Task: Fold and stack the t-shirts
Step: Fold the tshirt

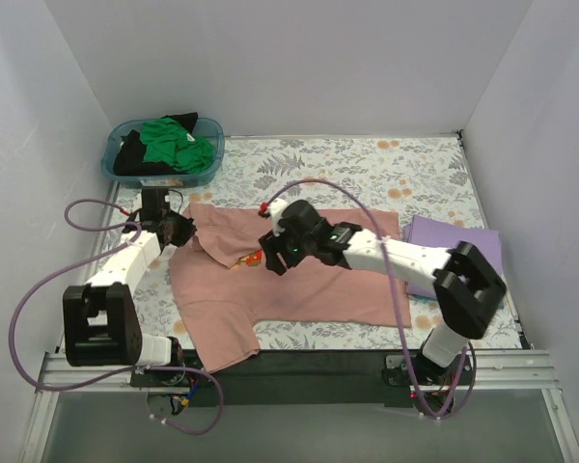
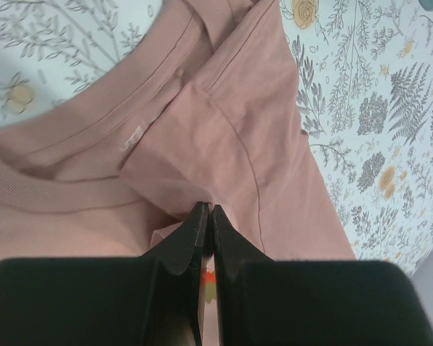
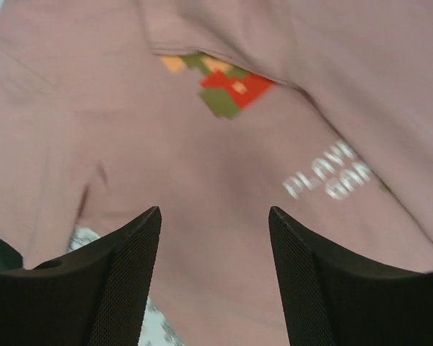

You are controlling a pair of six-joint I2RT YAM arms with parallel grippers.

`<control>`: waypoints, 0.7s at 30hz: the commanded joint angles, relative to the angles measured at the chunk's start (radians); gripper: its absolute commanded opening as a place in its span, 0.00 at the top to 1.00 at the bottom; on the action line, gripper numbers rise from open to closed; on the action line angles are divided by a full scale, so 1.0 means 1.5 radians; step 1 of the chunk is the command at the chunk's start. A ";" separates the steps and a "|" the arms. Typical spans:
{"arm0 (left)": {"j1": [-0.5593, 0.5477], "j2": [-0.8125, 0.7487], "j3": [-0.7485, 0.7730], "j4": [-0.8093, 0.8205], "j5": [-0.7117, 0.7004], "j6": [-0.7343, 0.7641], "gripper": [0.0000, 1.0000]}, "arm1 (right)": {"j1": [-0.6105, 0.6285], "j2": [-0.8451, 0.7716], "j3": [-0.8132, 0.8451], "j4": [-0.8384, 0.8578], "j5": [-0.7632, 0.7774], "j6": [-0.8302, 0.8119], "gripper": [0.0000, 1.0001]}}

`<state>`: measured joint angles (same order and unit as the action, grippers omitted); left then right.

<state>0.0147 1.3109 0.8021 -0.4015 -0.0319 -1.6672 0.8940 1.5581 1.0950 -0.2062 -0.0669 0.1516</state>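
plain white walls [image 1: 270, 58] on 3 sides, floral tablecloth [image 1: 367, 164] w/ even light.

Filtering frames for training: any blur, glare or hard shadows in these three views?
Top external: even light, sharp, only soft shadows. Left wrist: pink t-shirt crisp, left tool dark and soft up close. Right wrist: whole frame blurred, white chest text smeared. No glare anywhere.

Bright even diffuse light, faint soft shadows; right wrist view blurred, pink tee [image 3: 224, 223] text beyond the fingers [image 3: 130, 281] smeared; left wrist sharp.
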 commanded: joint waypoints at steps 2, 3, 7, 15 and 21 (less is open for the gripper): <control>-0.001 0.090 0.058 0.037 0.020 0.015 1.00 | 0.089 0.146 0.117 0.100 0.001 0.010 0.35; 0.000 0.105 0.069 0.038 0.039 0.018 1.00 | 0.105 0.196 0.168 0.100 0.011 -0.001 0.36; -0.001 0.130 0.070 0.042 0.040 0.021 1.00 | 0.128 0.309 0.280 0.091 0.020 -0.026 0.41; -0.001 0.131 0.042 0.059 0.035 0.022 1.00 | 0.139 0.449 0.415 0.076 0.075 -0.072 0.47; 0.003 0.124 0.031 0.059 0.030 0.023 1.00 | 0.139 0.477 0.423 0.053 0.123 -0.073 0.52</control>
<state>0.0158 1.5280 0.8597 -0.3202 0.0158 -1.6394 1.1004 2.2650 1.6951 -0.1131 0.0547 0.0654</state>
